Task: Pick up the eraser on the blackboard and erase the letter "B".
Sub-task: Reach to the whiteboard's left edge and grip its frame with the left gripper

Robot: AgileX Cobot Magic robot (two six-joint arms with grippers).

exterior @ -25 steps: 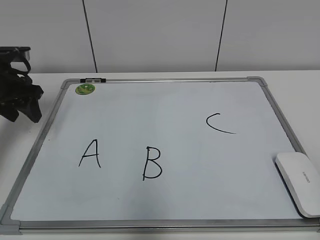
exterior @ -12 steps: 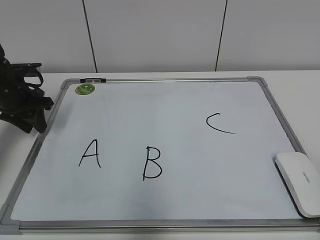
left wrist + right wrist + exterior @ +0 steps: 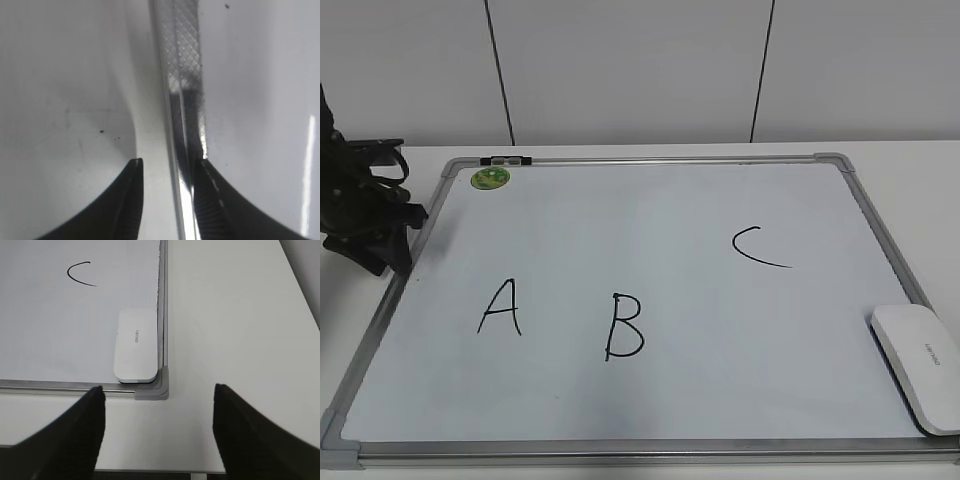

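The blackboard point(image 3: 670, 210) is a white dry-erase board with a silver frame, lying flat on the table. The black letter "B" point(image 3: 624, 326) is near its front middle, between "A" point(image 3: 500, 308) and "C" point(image 3: 758, 247). The white eraser point(image 3: 920, 365) lies in the board's front right corner and also shows in the right wrist view point(image 3: 136, 345). My left gripper point(image 3: 382, 255) is at the board's left edge; its slightly parted jaws point(image 3: 167, 165) straddle the frame rail point(image 3: 185, 75). My right gripper point(image 3: 159, 389) is wide open and empty, above the table just in front of the eraser's corner.
A round green sticker point(image 3: 490, 179) and a black clip point(image 3: 506, 159) sit at the board's far left corner. White table point(image 3: 235, 315) lies to the right of the board. A grey corner cap point(image 3: 159, 385) adjoins the eraser. A panelled wall stands behind.
My left gripper has moved right and a little down, from beside the table's left edge onto the board's left frame. The eraser and letters have not moved.
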